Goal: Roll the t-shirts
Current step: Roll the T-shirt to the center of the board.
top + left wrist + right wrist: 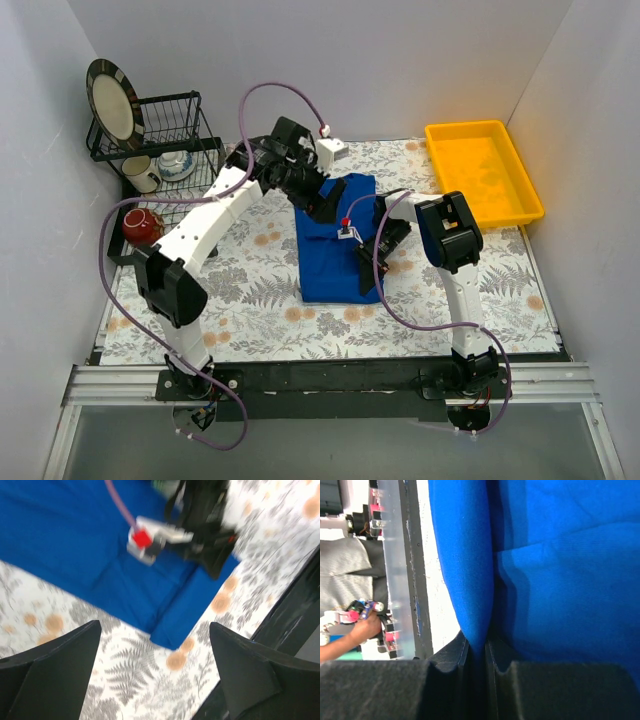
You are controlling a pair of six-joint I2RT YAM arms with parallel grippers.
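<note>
Landmark: a white fabric table cover (250,290) printed with grey ferns and orange blossoms is lying across the table; every place below is given relative to it.

Task object: a royal-blue soft fabric t-shirt (325,265) (60,530) (560,555) is lying at the middle of the cover. It is folded into a long rectangle running from the far side toward the near side.

Right gripper: the right gripper (366,278) (476,647) is reaching down over the cover's middle, at the t-shirt's right near edge. Its black fingers (445,675) are pressing together on a raised fold of the blue fabric, which is standing up between them in the wrist view.

Left gripper: the left gripper (330,210) (152,665) is hovering over the cover's middle, above the t-shirt's far half. Its fingers (50,675) are spreading wide, with only the cover and a t-shirt corner showing between them; this wrist view is blurring.

Far right corner: a yellow rectangular plastic tray (485,175) is sitting here.

Far left corner: a black wire dish rack (165,130) is holding a dark-rimmed round plate (112,100) upright, and a white ceramic mug (142,172) is standing on the rack's lower tier.

Left edge: a glossy red mug (142,225) is standing here.
</note>
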